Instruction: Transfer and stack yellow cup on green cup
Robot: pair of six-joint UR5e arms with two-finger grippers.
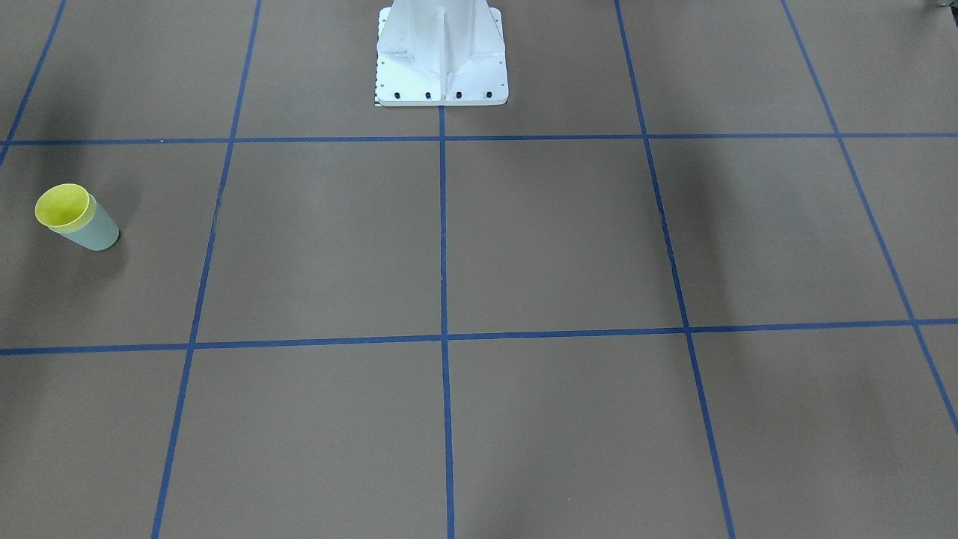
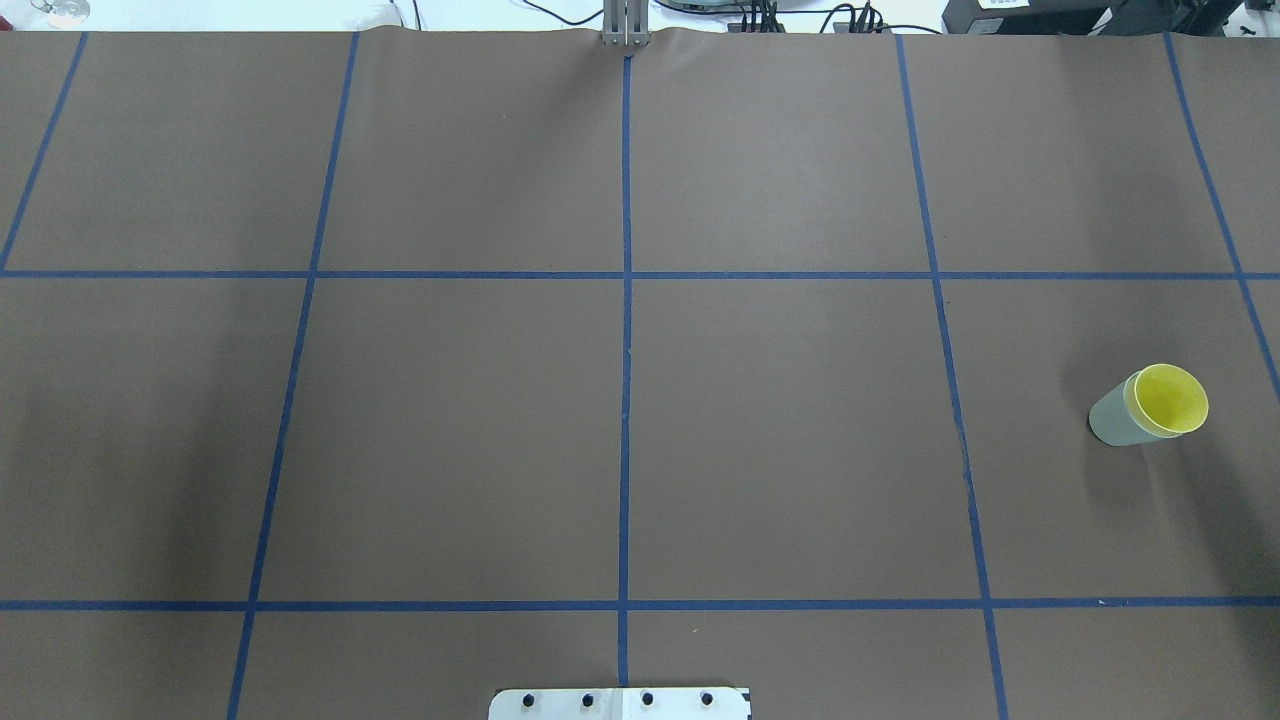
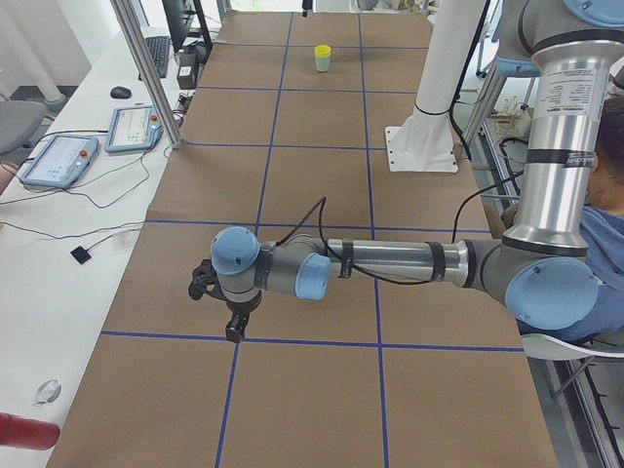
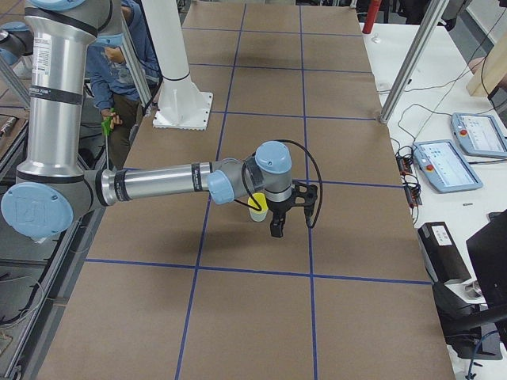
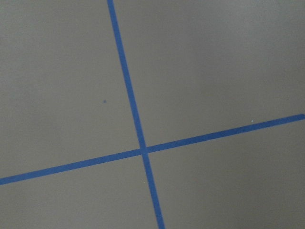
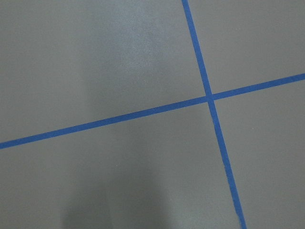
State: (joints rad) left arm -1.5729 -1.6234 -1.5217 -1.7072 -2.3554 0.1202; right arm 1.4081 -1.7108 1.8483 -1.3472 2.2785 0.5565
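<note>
The yellow cup [image 2: 1170,400] sits nested in the green cup [image 2: 1112,422] on the tabletop's [image 2: 780,440] right side, left fingers [image 3: 235,330] and right fingers [image 4: 276,228] open, and a careless right-arm sweep could topple that stack.

The yellow cup [image 2: 1170,398] sits nested in the green cup [image 2: 1108,422], upright on the surface [image 2: 780,440] at the robot's right, well apart from the base mount [image 2: 620,704].

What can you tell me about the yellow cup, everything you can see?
The yellow cup is a plain, bright yellow tumbler, plastic by its look. It sits nested inside the green cup, only its rim and inside showing. The pair stands upright near the right end of the table. Nothing else touches it.
</note>
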